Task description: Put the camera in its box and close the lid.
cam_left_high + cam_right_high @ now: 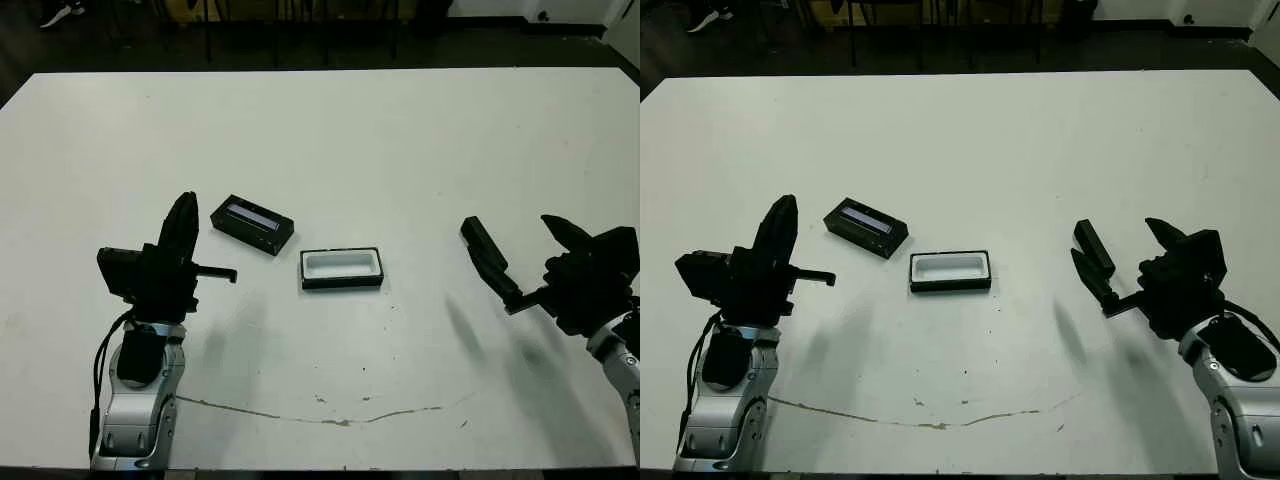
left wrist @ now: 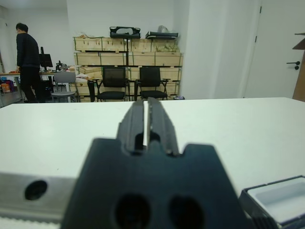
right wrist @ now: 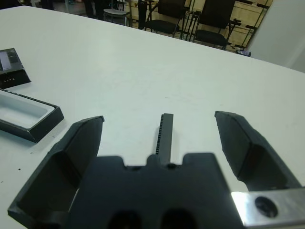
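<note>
Nothing's been picked up yet, so you're right at the start: the grab on the camera is the step in hand.

The box (image 1: 342,268) sits open and empty around the middle of the table (image 1: 420,140), white lining showing. Just off its far-left corner, close but not touching, lies a black block with a pale strip on top. I'd take that for the box's lid, and the slim black bar by your right gripper for the camera (image 1: 252,224), though don't hold me to it.

Your left gripper (image 1: 186,203) hovers by the near-left part of the table with its fingers pressed together and nothing in them. The right gripper (image 1: 510,228) is spread wide and empty near the right edge.

Right is closer. It'd need to reach over and close on the bar.
</note>
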Controlling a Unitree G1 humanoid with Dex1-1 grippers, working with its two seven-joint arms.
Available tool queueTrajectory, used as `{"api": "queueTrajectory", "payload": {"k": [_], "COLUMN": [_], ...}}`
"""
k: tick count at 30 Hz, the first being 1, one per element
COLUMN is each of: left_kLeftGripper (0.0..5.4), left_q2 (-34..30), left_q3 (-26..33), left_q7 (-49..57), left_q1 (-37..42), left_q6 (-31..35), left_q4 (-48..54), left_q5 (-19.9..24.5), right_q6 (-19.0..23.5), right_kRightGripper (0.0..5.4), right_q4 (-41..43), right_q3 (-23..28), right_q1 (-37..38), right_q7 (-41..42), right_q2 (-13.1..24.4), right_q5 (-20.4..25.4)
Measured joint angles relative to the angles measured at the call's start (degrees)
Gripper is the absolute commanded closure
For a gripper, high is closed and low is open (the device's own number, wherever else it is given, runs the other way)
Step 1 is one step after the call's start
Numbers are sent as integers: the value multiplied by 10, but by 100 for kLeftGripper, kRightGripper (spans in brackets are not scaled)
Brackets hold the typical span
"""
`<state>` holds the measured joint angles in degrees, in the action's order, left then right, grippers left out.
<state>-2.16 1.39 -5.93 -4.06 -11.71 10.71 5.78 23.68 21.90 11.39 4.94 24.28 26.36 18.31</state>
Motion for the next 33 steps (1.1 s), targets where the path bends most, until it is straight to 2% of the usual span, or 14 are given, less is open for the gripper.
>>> {"api": "queueTrajectory", "payload": {"k": [7, 16, 21, 26, 33], "left_kLeftGripper": [540, 540, 540, 540, 540], "left_q2": [0, 0, 0, 0, 0], "left_q3": [0, 0, 0, 0, 0], "left_q7": [0, -1, 0, -2, -4], "left_q1": [0, -2, -5, -7, -8], "left_q6": [0, 11, 11, 11, 11], "left_q4": [-1, 6, 8, 9, 9], "left_q5": [-1, 4, 4, 11, 12], "right_q6": [-1, -46, -47, -54, -72], "right_kRightGripper": [1, 7, 7, 68, 198], "right_q4": [-9, -68, -76, -103, -121], "right_q3": [-14, -40, -47, -47, -50], "right_q1": [0, -8, -16, -19, -21], "right_q7": [-1, -7, -7, -5, -11], "right_q2": [-3, -17, -18, -25, -35], "right_q5": [-2, -37, -45, -43, -57]}}
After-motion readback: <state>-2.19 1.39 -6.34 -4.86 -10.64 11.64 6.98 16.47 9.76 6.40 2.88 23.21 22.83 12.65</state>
